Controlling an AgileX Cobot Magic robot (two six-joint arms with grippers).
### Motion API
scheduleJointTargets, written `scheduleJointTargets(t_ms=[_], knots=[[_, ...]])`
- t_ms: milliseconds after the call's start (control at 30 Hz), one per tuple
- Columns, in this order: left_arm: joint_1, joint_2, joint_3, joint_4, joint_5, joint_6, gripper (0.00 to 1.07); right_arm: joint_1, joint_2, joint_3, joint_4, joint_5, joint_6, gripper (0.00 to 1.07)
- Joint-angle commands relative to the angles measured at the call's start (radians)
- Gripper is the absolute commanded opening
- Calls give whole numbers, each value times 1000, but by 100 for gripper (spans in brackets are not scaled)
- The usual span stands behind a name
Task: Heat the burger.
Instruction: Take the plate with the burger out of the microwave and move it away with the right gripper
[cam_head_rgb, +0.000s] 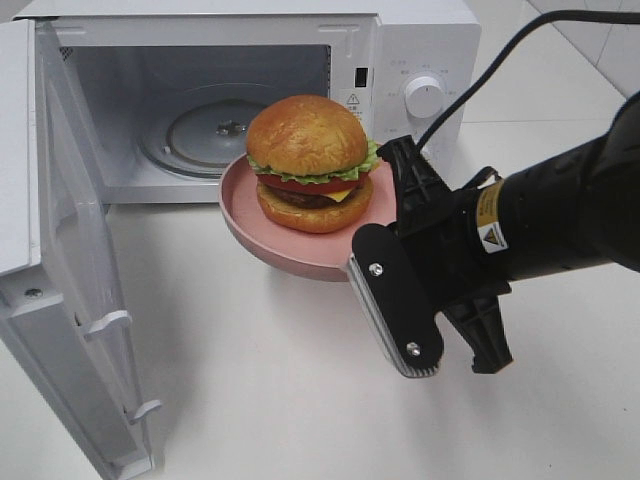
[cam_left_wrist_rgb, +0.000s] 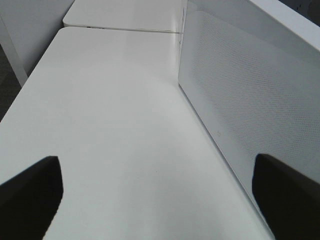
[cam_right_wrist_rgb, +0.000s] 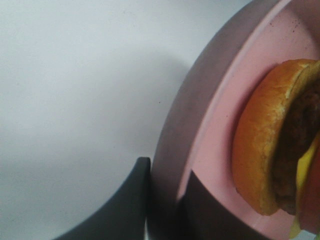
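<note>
My right gripper (cam_head_rgb: 372, 262) is clenched on the near-right rim of the pink plate (cam_head_rgb: 285, 240), held off the table. The burger (cam_head_rgb: 311, 163) sits upright on it, just before the open microwave (cam_head_rgb: 300, 60). Step: carrying it in. Next: push plate level onto the turntable (cam_head_rgb: 215, 130), clearing the door (cam_head_rgb: 70, 270). My left gripper (cam_left_wrist_rgb: 150, 200) is spread, idle beside the microwave.

right arm (cam_head_rgb: 560, 200): I have it reaching in from the right, forearm level, wrist turned toward the left | right gripper (cam_right_wrist_rgb: 165, 200): fingers (cam_right_wrist_rgb: 125, 200) pinched on the plate (cam_head_rgb: 290, 250) rim, one each side | left gripper (cam_left_wrist_rgb: 155, 200): fingers (cam_left_wrist_rgb: 30, 195) spread wide, nothing between them, low over the worktop (cam_left_wrist_rgb: 110, 125)
</note>
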Motion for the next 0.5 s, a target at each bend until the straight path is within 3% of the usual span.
scheduleJointTargets(t_ms=[33, 500], knots=[[2, -20, 4, -1, -4, -4, 98, -5, -77, 33, -18, -27, 6, 0], [2, -20, 4, -1, -4, -4, 98, -5, -293, 124, -206, 134, 252, 0]])
